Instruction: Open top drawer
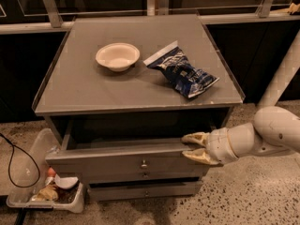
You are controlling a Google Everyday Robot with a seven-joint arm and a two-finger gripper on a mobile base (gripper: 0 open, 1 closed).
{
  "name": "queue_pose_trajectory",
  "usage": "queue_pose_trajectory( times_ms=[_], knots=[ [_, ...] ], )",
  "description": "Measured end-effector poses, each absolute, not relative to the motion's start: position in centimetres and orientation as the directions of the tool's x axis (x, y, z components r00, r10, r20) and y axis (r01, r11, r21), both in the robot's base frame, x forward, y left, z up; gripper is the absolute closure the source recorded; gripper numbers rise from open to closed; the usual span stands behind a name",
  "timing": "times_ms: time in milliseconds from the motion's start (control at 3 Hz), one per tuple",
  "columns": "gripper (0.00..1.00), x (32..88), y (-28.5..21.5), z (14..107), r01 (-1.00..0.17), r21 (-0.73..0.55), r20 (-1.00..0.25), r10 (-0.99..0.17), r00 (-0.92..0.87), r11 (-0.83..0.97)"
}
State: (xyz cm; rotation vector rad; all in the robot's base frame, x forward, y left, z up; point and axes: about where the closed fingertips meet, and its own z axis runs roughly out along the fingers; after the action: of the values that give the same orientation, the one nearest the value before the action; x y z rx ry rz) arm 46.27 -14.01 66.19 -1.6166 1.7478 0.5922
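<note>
While at top drawer point(103, 161) corner, hand point(184, 146).

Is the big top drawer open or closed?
Open. The top drawer sticks out past the lower drawer fronts, with a dark gap behind its front. The gripper is at its right end.

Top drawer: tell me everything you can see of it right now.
The top drawer has a flat matte grey front with a small round metal knob at centre. It stands partway out of the cabinet, level, its interior a shadowed strip behind the front. The gripper is at its right end, fingers apart, one above the top edge, one before the face.
</note>
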Motion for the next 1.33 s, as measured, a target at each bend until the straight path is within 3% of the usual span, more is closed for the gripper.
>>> queue_pose_trajectory(
  times_ms=[333,1333],
  knots=[
    [0.81,46.27,-14.01,66.19,-0.985,-0.114,-0.734,-0.679,-0.003,0.127],
    [0.11,46.25,-14.02,66.37,-0.985,-0.113,-0.735,-0.679,-0.003,0.127]
  ],
)
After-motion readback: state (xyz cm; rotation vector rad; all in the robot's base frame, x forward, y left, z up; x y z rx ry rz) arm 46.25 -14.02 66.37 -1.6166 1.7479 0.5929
